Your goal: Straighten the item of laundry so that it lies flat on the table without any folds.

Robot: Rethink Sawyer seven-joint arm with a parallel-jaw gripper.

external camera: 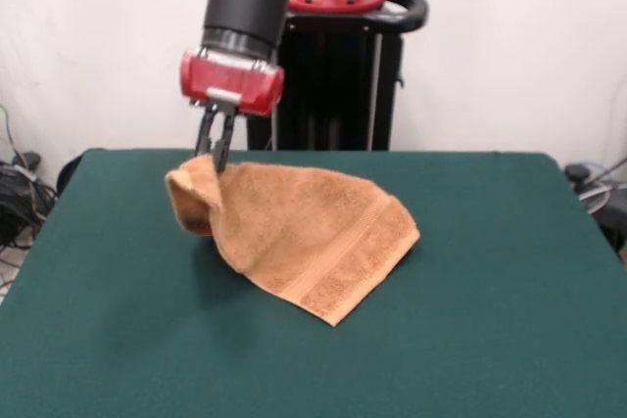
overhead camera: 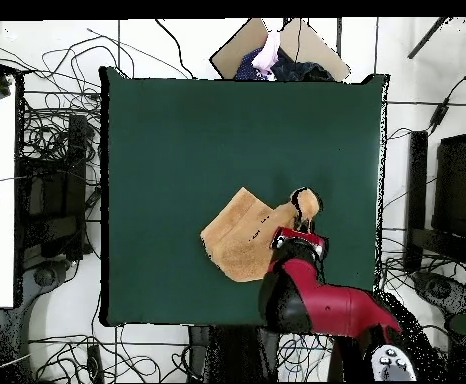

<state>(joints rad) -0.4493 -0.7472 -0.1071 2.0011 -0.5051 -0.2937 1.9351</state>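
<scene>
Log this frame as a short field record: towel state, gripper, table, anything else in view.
towel: orange-tan towel, mostly on the table, not flat; one corner lifted and curled over at the gripper
towel stripe: woven band visible near the hem closest to the front camera
gripper: gripper shut on the raised towel corner, arm coming down from above
table: green table, towel near the robot's side of it in the overhead view
other: open cardboard box with cloth items beyond the far edge in the overhead view
task status: folds remain
</scene>
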